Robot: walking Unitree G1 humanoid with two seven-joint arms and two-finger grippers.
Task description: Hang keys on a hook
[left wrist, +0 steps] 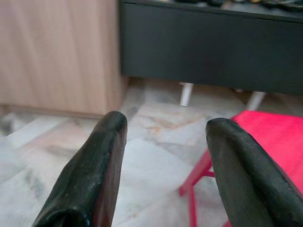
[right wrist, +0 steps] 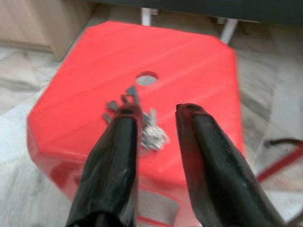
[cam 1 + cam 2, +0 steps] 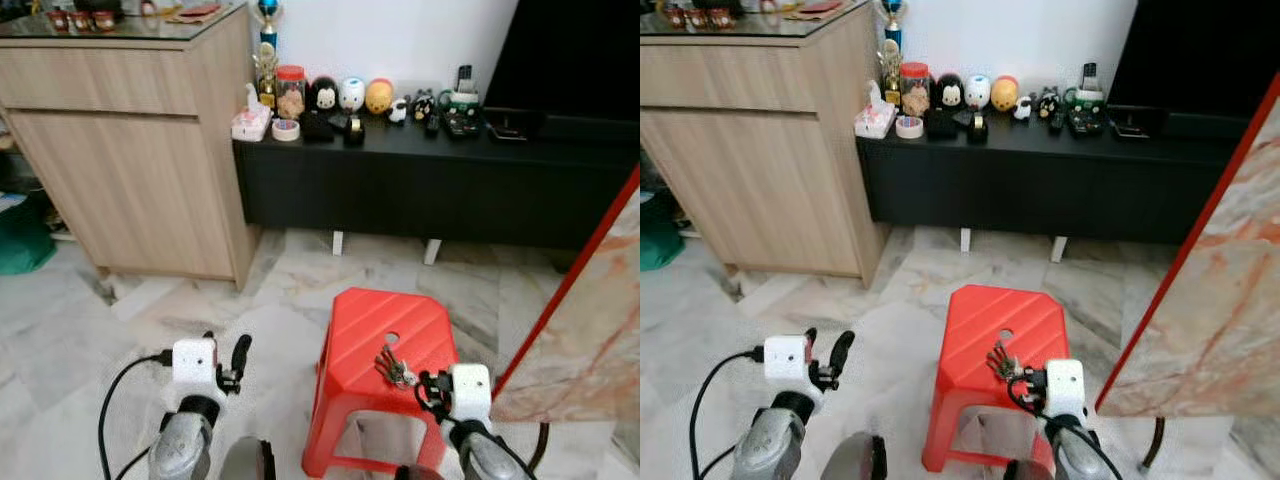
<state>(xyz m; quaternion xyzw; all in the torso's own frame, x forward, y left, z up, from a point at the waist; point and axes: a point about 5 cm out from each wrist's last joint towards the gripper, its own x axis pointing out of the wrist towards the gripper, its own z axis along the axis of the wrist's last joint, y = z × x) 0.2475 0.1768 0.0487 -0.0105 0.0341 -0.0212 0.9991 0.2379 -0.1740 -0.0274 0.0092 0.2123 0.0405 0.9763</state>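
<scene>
A bunch of small silver metal keys (image 3: 393, 366) lies on the near right part of the red plastic stool's (image 3: 360, 320) seat. The right gripper (image 2: 156, 109) hovers just above it, fingers narrowly parted around nothing. The left gripper (image 1: 163, 125), spread wide and empty, hangs over the marble floor (image 3: 180, 300) to the stool's left.

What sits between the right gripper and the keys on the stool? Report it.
Nothing visible. The keys lie in the open on the red stool, beside its centre hole. The right gripper is right over them, fingers open, one fingertip at the bunch's edge. No hook is in view.
</scene>
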